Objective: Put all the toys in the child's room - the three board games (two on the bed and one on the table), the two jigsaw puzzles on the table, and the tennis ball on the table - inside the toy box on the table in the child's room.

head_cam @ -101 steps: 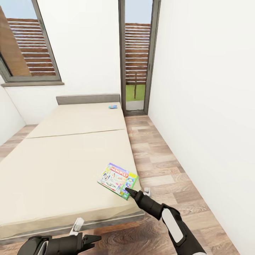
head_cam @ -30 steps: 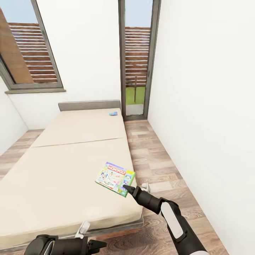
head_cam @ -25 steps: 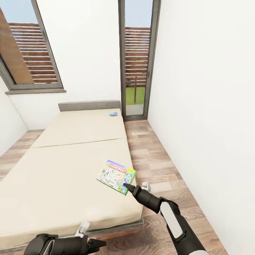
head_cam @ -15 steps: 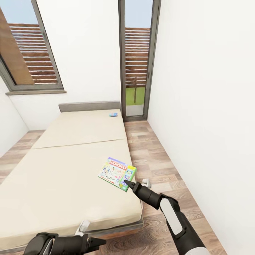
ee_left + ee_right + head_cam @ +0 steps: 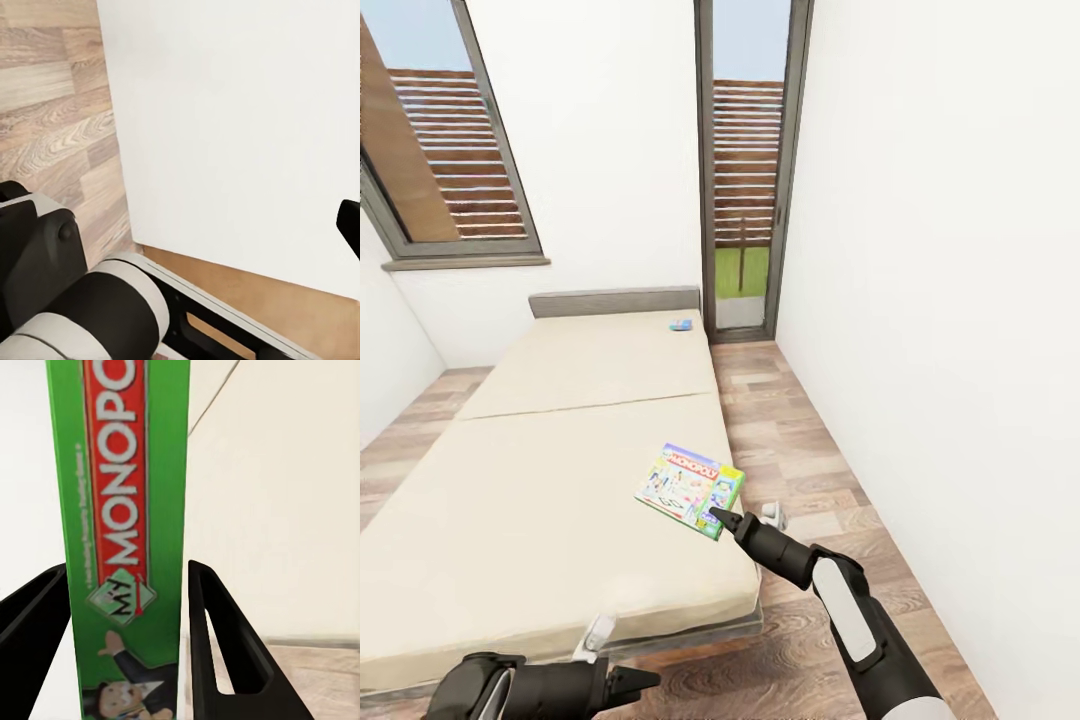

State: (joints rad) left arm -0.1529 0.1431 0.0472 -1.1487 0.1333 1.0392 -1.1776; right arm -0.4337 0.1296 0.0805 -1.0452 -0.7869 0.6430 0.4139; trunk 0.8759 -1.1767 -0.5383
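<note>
Over the bed's (image 5: 560,480) near right corner my right gripper (image 5: 717,517) has its fingers (image 5: 225,660) closed on the green board game (image 5: 690,488), one finger on each side of its edge, box tilted above the beige mattress. Second board game (image 5: 680,325), light blue, lies far up the bed by the grey headboard (image 5: 615,301). My left gripper (image 5: 645,682) sits low by the bed's foot edge over wood floor (image 5: 800,440); how wide its fingers are, cannot tell
</note>
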